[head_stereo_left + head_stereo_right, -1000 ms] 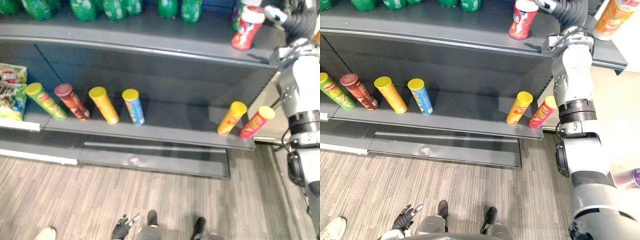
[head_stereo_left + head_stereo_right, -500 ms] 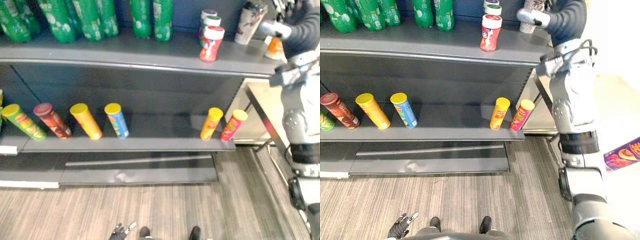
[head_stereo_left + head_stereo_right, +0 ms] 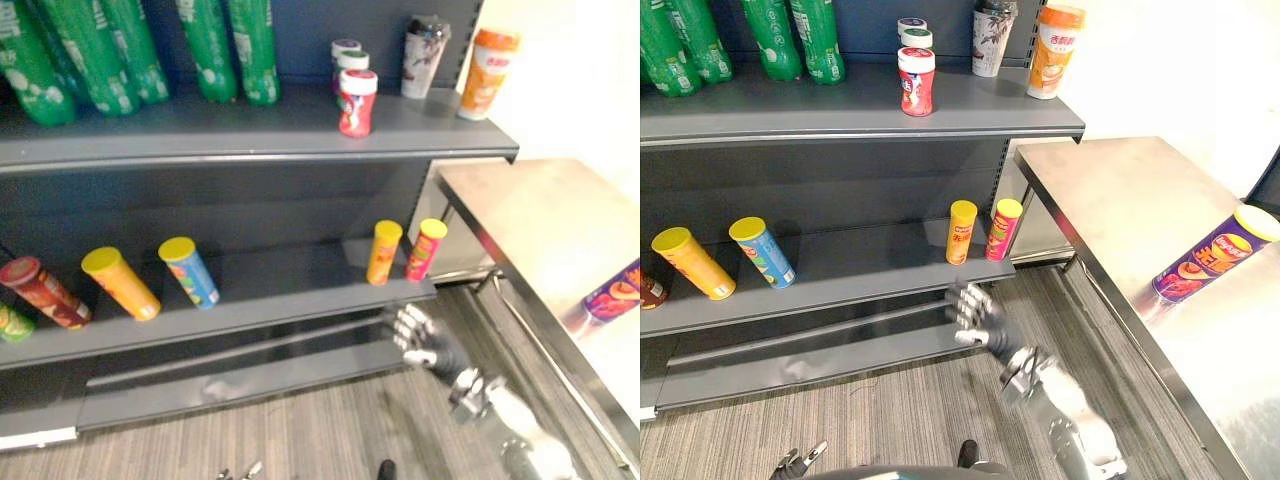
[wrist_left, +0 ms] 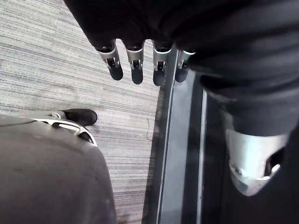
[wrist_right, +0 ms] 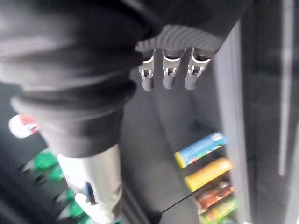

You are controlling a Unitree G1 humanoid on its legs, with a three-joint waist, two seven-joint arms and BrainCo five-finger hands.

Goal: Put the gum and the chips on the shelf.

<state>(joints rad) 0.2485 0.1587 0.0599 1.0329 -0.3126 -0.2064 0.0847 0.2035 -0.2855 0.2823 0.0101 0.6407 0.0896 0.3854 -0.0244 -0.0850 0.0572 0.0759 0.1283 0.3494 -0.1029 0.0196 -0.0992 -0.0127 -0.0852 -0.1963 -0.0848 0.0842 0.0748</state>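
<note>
A red gum tub with a white lid stands on the top shelf, in front of two more lidded tubs. A purple chips can stands on the steel table at the right. My right hand hangs open and empty, low in front of the lower shelf and below a yellow can and a pink can. In the right wrist view its fingers are straight. My left hand is open over the floor near my body.
Green bottles line the top shelf's left part, and two cups stand at its right end. A blue can and an orange can stand on the lower shelf. Striped floor lies in front.
My right arm has dropped from the top shelf to below the lower shelf, hand empty. The camera has swung right, bringing the steel table and the purple can into view.
</note>
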